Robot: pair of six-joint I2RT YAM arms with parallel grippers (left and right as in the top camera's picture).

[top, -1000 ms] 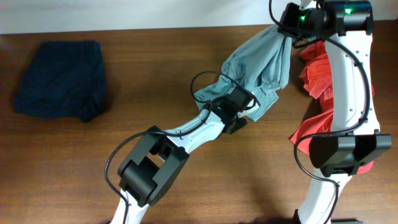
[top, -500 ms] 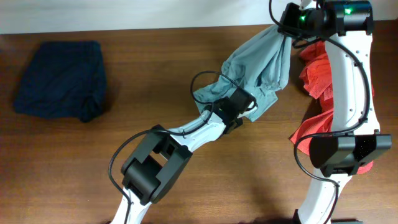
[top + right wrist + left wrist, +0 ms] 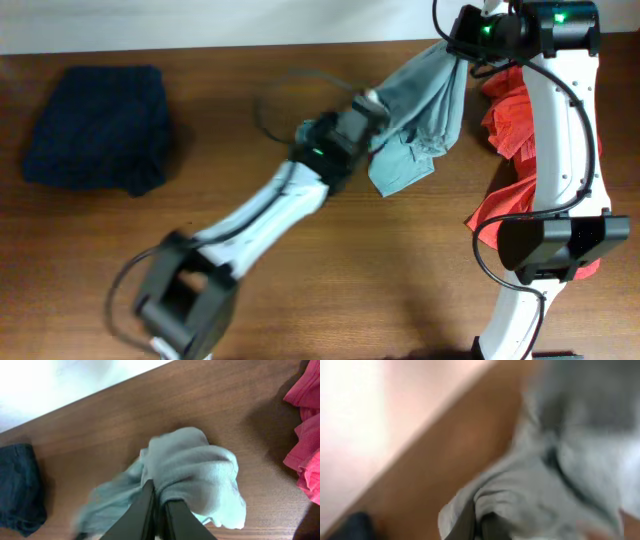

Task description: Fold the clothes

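Note:
A pale blue-grey garment point(image 3: 428, 100) hangs stretched between both grippers above the brown table point(image 3: 300, 290). My right gripper point(image 3: 458, 48) holds its top end at the far edge; in the right wrist view the fingers point(image 3: 145, 510) are shut on a bunched fold of the garment point(image 3: 200, 475). My left gripper point(image 3: 366, 104) is shut on the garment's lower left part, and its arm is blurred by motion. The left wrist view is blurred: grey cloth point(image 3: 560, 475) fills its right and lower part, with dark fingers point(image 3: 465, 527) pinched into a fold at the bottom.
A folded navy garment point(image 3: 95, 125) lies at the far left. Red clothes point(image 3: 512, 115) are heaped at the right, behind and beside the right arm point(image 3: 560, 130). The red cloth point(image 3: 306, 435) also shows at the right edge of the right wrist view.
The left gripper shut on the garment's lower part, then swung up and to the left with it, pulling the cloth leftward. The right arm has held still.

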